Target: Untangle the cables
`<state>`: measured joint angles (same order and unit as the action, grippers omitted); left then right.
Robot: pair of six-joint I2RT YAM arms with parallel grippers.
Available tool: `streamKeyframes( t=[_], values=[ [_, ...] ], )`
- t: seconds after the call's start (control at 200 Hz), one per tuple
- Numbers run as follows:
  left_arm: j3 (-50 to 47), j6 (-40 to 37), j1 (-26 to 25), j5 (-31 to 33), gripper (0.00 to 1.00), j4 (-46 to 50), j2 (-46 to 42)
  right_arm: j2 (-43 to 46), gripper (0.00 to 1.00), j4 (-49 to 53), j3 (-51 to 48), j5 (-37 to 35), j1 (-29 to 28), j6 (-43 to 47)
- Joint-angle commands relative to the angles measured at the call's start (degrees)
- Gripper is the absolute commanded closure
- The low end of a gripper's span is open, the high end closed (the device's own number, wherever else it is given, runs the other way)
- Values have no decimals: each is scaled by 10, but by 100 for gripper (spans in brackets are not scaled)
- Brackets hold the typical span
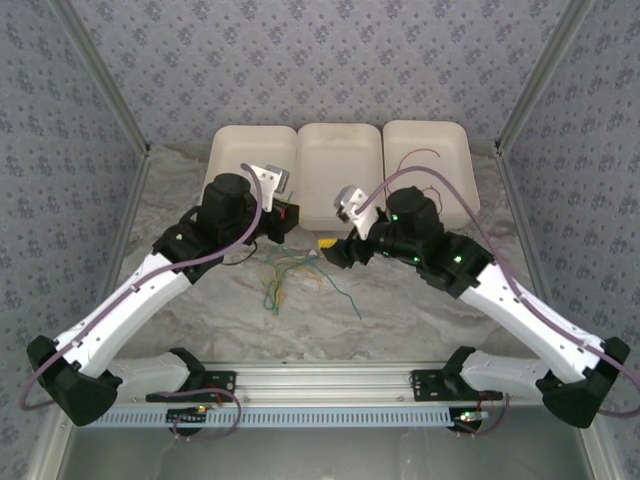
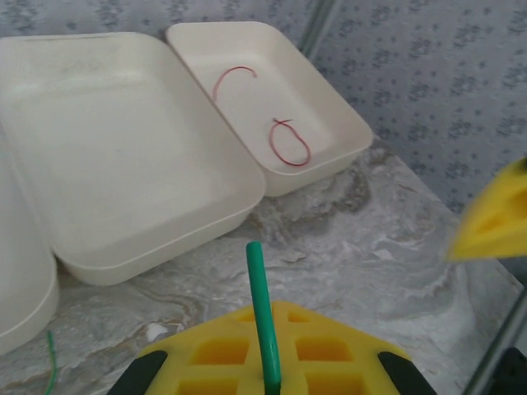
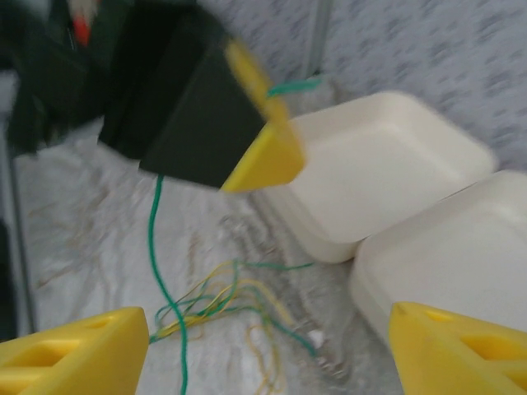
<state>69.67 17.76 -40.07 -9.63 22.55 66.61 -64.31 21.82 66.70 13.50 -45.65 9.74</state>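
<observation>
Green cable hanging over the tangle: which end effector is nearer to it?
Left. The left end effector is shut on the green cable; the right end effector stands open to its right, facing it.

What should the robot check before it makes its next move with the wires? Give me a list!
1. The left gripper is clamped on the thin green wire: ok.
2. The right gripper is open and empty, ready to grab: ok.
3. The held green wire is free of the tangle of green and yellow wires: not ok. It runs down into the tangle.
4. The thin red wire lies apart from the tangle, in a white tray: ok.
5. The knots are loose enough to pull apart: cannot tell.
</observation>
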Motion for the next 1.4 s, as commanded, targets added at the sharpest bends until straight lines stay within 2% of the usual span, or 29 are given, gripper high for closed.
streamKeyframes(
  t=[0.0, 0.1, 0.28, 0.49, 0.53, 0.625, 0.665, 0.874, 1.079, 1.289, 1.394],
  values=[
    [29, -23, 4, -66, 100, -11, 12, -33, 21, -47, -9, 115, 15, 0],
    [29, -19, 4, -67, 100, -23, 17, -63, 22, -71, -6, 165, 16, -21],
    [41, -5, 5, -85, 100, -39, 32, -99, 22, -104, -25, 204, 19, -46],
    [44, 2, 5, -83, 100, -56, 33, -111, 27, -128, -46, 254, 20, -69],
    [43, 4, 5, -84, 100, -58, 33, -107, 29, -136, -54, 256, 20, -73],
    [42, 7, 6, -84, 100, -64, 32, -108, 46, -145, -63, 262, 23, -81],
    [43, 9, 6, -83, 100, -65, 31, -109, 49, -146, -66, 263, 23, -82],
    [50, 18, 7, -80, 100, -72, 32, -115, 46, -160, -80, 263, 23, -91],
    [48, 23, 7, -61, 100, -72, 29, -111, 49, -169, -93, 267, 21, -98],
    [52, 20, 8, -55, 100, -54, 26, -40, 36, -191, -152, 239, 27, -103],
    [51, 20, 9, -57, 100, -55, 27, -28, 37, -179, -151, 239, 27, -100]
  ],
)
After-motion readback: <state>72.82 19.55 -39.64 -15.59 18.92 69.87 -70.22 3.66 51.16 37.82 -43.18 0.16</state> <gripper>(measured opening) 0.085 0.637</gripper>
